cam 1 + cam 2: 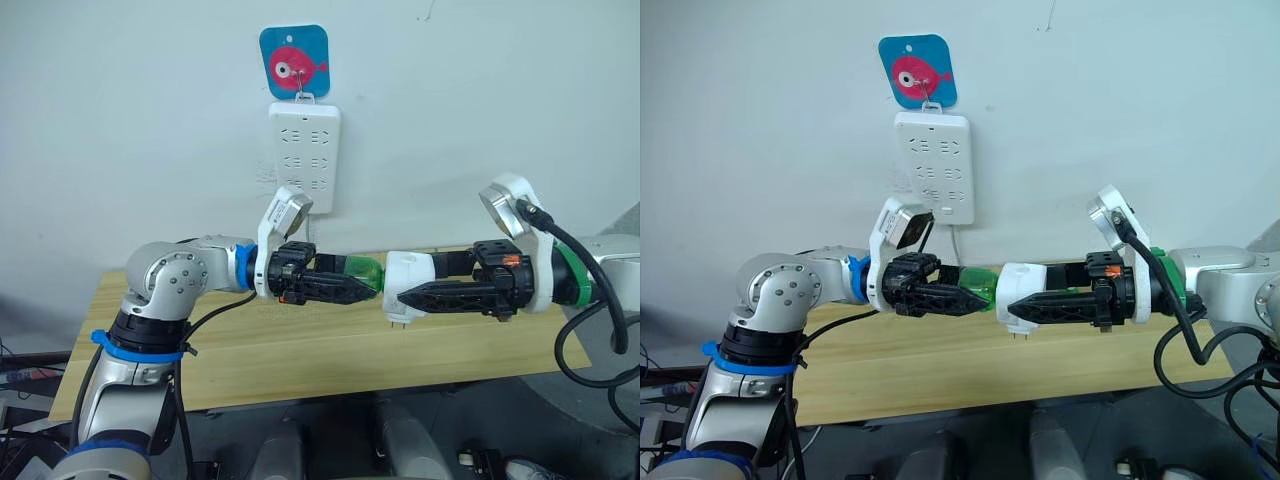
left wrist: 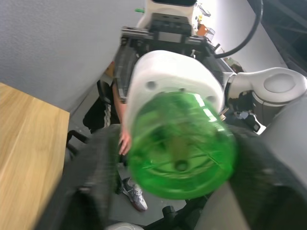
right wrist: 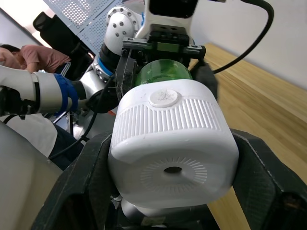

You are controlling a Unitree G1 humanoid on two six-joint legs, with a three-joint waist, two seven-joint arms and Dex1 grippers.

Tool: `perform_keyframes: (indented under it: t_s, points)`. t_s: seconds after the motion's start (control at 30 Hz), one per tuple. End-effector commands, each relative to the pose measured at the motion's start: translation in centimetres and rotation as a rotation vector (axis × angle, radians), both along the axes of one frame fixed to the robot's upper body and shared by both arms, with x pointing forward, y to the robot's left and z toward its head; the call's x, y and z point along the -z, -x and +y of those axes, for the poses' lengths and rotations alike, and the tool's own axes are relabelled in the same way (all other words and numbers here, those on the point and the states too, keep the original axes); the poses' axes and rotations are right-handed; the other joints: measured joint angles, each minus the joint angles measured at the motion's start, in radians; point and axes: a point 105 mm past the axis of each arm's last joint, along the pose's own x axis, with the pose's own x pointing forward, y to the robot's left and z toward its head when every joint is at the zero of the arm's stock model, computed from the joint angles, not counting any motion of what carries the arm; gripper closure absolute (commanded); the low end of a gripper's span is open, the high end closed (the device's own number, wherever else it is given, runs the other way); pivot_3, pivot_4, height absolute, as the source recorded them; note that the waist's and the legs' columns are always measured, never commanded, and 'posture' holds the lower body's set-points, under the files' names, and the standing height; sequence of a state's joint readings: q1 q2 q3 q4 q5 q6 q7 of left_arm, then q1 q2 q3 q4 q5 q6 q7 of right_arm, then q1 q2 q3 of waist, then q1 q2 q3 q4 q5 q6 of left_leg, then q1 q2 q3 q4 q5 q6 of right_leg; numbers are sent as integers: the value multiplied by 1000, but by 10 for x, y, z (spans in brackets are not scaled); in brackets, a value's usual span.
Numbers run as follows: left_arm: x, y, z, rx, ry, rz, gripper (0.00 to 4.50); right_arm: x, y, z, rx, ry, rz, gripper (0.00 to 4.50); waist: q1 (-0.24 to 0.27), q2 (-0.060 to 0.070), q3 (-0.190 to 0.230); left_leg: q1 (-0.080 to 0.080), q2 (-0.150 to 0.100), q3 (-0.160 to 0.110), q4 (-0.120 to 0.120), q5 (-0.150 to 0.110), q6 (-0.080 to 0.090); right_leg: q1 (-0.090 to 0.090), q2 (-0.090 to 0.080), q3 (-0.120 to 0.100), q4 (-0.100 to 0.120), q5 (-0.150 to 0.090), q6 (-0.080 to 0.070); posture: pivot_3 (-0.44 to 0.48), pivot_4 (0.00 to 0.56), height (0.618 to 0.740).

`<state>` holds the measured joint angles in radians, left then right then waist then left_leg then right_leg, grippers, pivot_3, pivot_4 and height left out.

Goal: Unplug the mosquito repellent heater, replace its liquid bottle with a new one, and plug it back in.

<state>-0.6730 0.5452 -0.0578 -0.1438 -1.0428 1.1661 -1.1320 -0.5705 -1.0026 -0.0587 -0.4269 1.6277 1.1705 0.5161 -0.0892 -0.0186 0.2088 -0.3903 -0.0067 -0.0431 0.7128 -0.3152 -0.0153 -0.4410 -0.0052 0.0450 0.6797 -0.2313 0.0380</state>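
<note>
Claws meet above the wooden tabletop (image 1: 300, 350): right claw (image 1: 415, 295) is clamped on the small white rounded plastic heater (image 1: 410, 283), left claw (image 1: 350, 285) on its green translucent bottle (image 1: 362, 270).

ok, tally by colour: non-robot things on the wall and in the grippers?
White: 2, the mosquito repellent heater in the right gripper, and the power strip on the wall.
Green: 1, the liquid bottle in the left gripper.
Blue with pink fish: 1, the wall hook.
Total: 4.
</note>
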Motion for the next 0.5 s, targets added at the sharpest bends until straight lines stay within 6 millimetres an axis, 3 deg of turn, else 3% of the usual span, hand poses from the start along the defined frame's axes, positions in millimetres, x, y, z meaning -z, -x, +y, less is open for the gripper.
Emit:
perform_keyframes:
  t_s: [0.03, 0.23, 0.37, 0.5]
  points:
    - [-4, 5, -3, 24, 18, -37, 2276, -7, 6, 3, -32, -13, -33, 1473, 0, 0, 0, 0, 0, 0, 0, 0, 0, 0, 0, 0, 0, 0, 0, -177, 138, 730]
    - [-4, 2, -1, 5, 24, -43, 2276, -5, 6, 1, -19, 2, -31, 1473, 0, 0, 0, 0, 0, 0, 0, 0, 0, 0, 0, 0, 0, 0, 0, -177, 138, 730]
    - [-5, -3, 4, -27, 42, -19, 2276, -8, -2, -11, 49, 9, -53, 59, 0, 0, 0, 0, 0, 0, 0, 0, 0, 0, 0, 0, 0, 0, 0, -178, 132, 730]
    - [-4, -10, 10, -69, 58, 7, 2276, -9, -5, -36, 136, 18, -32, 0, 3, 0, 0, 0, 0, 0, 0, 0, 0, 0, 0, 0, 0, 0, 0, -179, 133, 730]
